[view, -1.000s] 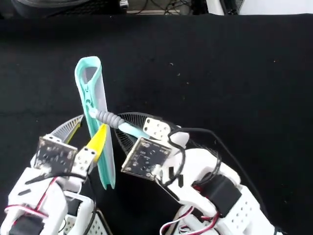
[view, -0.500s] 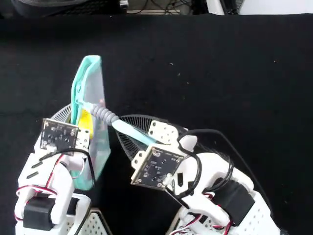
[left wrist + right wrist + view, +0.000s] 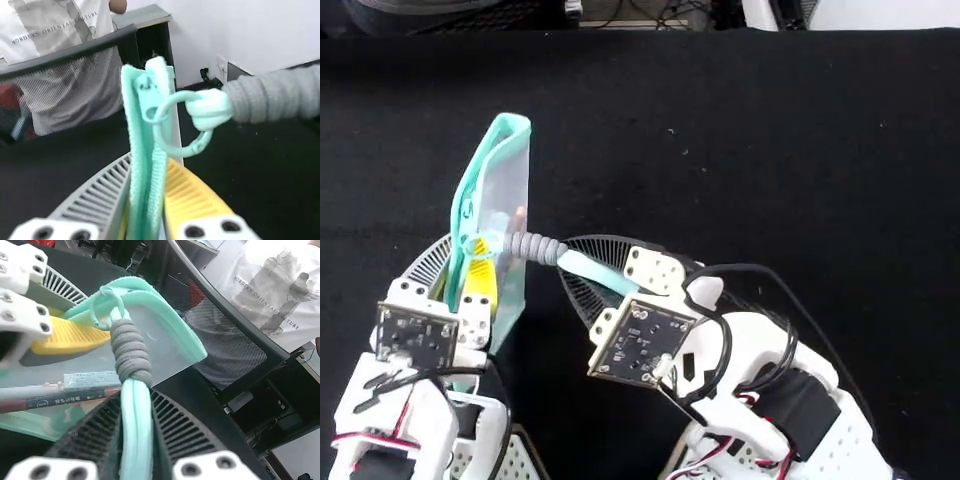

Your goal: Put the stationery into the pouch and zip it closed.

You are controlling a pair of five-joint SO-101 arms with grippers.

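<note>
Turning since a second ago, the pouch (image 3: 505, 200) now shows its clear side, pens (image 3: 55, 401) inside, left gripper (image 3: 460, 278) clamped on its near end; right gripper (image 3: 582, 270) stays pinched on the zipper pull (image 3: 535, 247), slider (image 3: 148, 97) mid-length, so zipping looks half done

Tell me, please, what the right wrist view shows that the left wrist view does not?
Right wrist view, not the left: stationery lying inside the pouch behind its clear side, and the right gripper with its jaws shut on the mint pull strap. Left wrist view, not the right: the zipper slider, and the pouch's zipper edge seen edge-on, clamped between the jaws of the left gripper. Both: the mint pouch, the pull ring, the strap's grey wrap and the left gripper's yellow jaw.
</note>
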